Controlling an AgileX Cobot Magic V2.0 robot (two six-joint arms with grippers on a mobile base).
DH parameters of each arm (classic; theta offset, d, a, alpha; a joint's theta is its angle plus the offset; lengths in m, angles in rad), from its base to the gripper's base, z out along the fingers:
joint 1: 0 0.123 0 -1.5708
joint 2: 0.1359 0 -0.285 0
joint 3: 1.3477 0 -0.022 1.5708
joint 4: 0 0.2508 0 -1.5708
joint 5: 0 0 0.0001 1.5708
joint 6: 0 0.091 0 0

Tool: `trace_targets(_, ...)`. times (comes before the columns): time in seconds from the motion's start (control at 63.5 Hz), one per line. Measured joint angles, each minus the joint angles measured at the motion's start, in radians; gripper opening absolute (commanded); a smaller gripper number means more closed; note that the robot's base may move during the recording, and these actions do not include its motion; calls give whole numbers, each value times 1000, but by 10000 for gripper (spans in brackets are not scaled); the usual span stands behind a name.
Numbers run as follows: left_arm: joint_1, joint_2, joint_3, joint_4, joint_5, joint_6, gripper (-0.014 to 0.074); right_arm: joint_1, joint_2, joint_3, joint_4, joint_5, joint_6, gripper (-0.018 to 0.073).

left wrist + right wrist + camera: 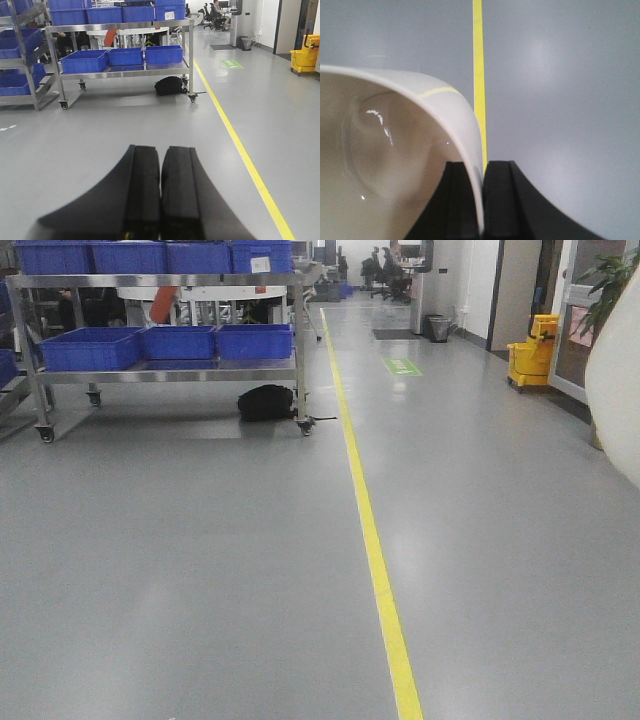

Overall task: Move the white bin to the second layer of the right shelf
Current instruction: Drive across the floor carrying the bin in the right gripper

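Closest to me, my right gripper [483,172] has its two black fingers pinched on the wall of the glossy cream-white rounded plastic tub [395,150], one finger inside the rim and one outside, with only the wall's thickness between them. The tub is held up off the ground, its open mouth turned toward the wrist camera. In the front view it shows as a pale curve at the right edge. Below it is the smooth grey floor [560,75], crossed by a painted yellow stripe [478,60].

My left gripper [161,150] is empty, its dark pads pressed flat together with just a seam between them.

Farther out on the left stands a wheeled stainless-steel cart with flat shelves [120,26], loaded with large blue rectangular crates [84,61]. A black bag [169,85] lies on the floor under its right end. At the left edge of the left wrist view is a steel rack with slanted levels [39,52], also holding blue crates.

Beyond, on the right, a yellow mop bucket [532,352] sits by the wall, and a dark waste basket [439,328] stands farther down the corridor.
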State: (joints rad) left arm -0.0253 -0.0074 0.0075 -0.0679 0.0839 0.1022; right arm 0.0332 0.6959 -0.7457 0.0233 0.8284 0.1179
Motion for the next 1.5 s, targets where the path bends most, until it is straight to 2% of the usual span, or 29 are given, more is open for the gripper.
trace_targets(1.497,0,0,0,0,0,0,85,0,0,0,0,0,0,48)
